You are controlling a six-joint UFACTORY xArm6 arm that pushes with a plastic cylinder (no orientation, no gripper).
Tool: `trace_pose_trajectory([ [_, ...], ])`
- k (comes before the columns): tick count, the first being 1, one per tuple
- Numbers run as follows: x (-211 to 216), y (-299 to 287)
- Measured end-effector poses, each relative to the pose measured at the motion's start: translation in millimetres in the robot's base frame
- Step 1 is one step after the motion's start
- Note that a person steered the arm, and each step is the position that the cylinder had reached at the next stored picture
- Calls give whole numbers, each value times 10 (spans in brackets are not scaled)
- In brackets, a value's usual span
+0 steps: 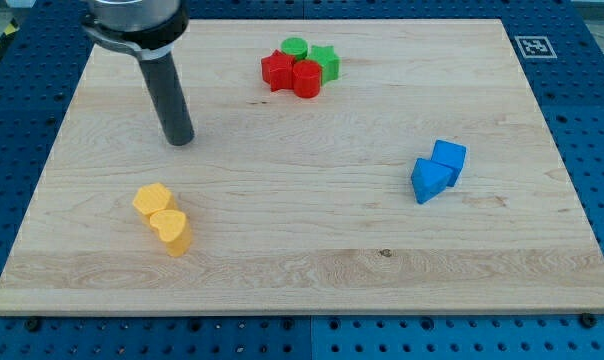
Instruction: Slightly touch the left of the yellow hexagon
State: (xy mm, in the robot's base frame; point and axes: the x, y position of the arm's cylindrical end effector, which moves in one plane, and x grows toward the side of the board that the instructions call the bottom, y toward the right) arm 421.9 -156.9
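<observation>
Nearest, toward the view's bottom left of the counter (302, 270): yellow heart (171, 231) touching yellow hexagon (152, 200) just above it. Farther right, blue triangle (429, 180) against blue cube (448, 160). Above the hexagon, well apart: my tip (180, 139), slightly right. No jaws on this rod, nothing held. Farthest: red star (277, 71), red cylinder (306, 79), green cylinder (295, 47), green star (325, 62), clustered.

Arm above the rod (168, 95) cut off at frame top, upper left; green round block (294, 46) partly hidden behind red blocks (293, 73).
</observation>
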Motion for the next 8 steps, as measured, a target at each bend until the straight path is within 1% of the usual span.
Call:
trace_pose_trajectory([
  [3, 369, -388],
  [5, 524, -440],
  [7, 820, -440],
  [8, 824, -440],
])
